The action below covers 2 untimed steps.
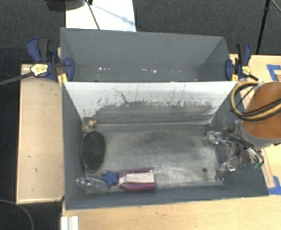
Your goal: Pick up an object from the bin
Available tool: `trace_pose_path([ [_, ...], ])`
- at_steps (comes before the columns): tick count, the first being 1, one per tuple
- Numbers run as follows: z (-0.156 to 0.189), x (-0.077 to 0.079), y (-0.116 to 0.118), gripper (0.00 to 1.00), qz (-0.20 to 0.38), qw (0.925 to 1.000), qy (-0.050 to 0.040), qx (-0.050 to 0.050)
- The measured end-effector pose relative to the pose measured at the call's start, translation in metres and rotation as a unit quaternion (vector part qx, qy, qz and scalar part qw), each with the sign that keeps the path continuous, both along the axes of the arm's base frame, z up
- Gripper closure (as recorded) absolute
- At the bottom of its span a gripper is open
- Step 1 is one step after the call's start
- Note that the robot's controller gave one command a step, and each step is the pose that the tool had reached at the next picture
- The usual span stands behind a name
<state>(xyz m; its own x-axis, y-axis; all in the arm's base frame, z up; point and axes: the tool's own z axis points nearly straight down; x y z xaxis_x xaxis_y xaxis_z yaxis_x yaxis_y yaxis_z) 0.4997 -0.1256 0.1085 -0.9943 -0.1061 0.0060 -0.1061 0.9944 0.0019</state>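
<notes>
The pincer [223, 166] is hanging low at the right end of the grey metal bin [179, 143], over bare floor; whether it is wide or narrow cannot be told. The loose things are all lying well apart from it, toward the view's left. Nearest, a purple-and-white packet [138, 179] is lying along the front wall. A small blue piece [111, 178] is touching the packet's far end, and a clear plastic item [90, 184] is lying just beyond. Farther off, a dark oval object [93, 150] is resting by the left wall, and a small brownish thing [88, 124] is sitting in the corner behind it.
</notes>
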Motion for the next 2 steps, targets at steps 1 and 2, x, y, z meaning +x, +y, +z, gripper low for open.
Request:
trace_pose_path([
  [1, 0.012, 0.086, 0.07, 0.0, 0.108, 0.9942, -0.0072, 0.001],
  [2, 0.063, 0.093, 0.152, 0.0, 0.09, 0.9959, -0.0082, 0.002],
])
